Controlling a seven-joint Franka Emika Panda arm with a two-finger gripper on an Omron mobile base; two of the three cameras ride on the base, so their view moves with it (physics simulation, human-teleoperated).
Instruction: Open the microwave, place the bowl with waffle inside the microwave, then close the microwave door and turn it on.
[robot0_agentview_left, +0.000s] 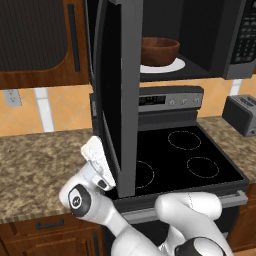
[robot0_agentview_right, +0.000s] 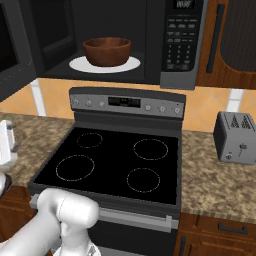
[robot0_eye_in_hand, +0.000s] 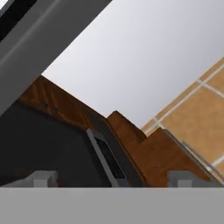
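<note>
I see the bowl (robot0_agentview_right: 107, 51) sitting on the white round plate (robot0_agentview_right: 80, 64) inside the microwave (robot0_agentview_right: 150, 45), which hangs above the stove (robot0_agentview_right: 115, 165). The waffle cannot be made out over the bowl's rim from either base camera. The microwave door (robot0_agentview_left: 116, 95) stands swung wide open, edge-on to the left base camera, its black glass facing left.

The button panel (robot0_agentview_right: 181, 40) at the microwave's right has rows of small keys and a display on top, but the writing is too small for me to read. The stove's control strip (robot0_agentview_right: 125, 103) carries a small display and knobs, also unreadable. I can find no brand name.

My gripper (robot0_agentview_left: 96, 159) hangs low, just left of the open door's lower part and close to it, well below and left of the bowl. In the hand view the two fingertips (robot0_eye_in_hand: 42, 179) sit far apart at the bottom, so the jaws are spread with nothing between them. That camera looks upward past the door's grey frame at brown wooden cabinets (robot0_eye_in_hand: 144, 153), pale ceiling and tiled wall.

Farther out, to the right of the stove and well apart from the jaws, a small grey toaster (robot0_agentview_right: 235, 137) stands on the speckled worktop (robot0_agentview_right: 220, 185).
</note>
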